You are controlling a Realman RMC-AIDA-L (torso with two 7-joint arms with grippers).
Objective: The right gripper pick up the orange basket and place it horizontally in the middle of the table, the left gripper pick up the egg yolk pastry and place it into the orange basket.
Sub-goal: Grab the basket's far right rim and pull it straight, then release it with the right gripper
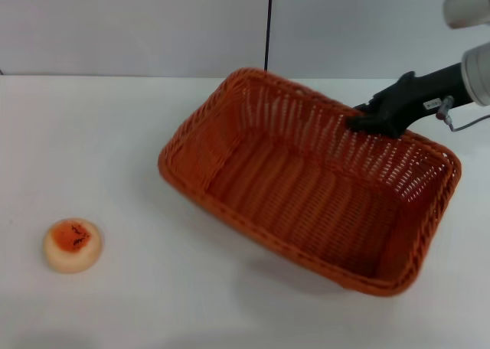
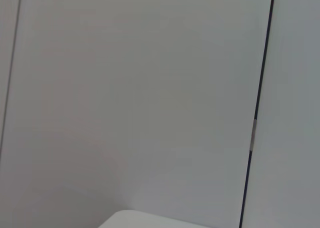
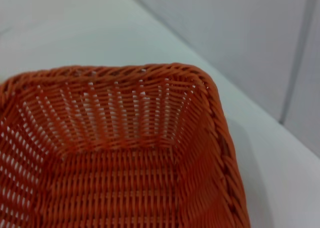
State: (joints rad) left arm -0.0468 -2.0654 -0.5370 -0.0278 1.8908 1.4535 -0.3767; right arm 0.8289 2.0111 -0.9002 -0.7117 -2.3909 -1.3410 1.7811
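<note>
The orange basket (image 1: 306,203) lies diagonally right of the table's (image 1: 107,142) middle, empty, one end toward the back left. A shadow under its near side suggests it is slightly raised. My right gripper (image 1: 366,121) reaches in from the far right and is shut on the basket's far long rim. The right wrist view looks down into the basket (image 3: 125,138) and its braided corner. The egg yolk pastry (image 1: 72,244) sits alone at the front left, well apart from the basket. The left gripper is out of view.
A grey wall with a dark vertical seam (image 1: 269,24) stands behind the table. The left wrist view shows only that wall and a corner of the white tabletop (image 2: 150,220).
</note>
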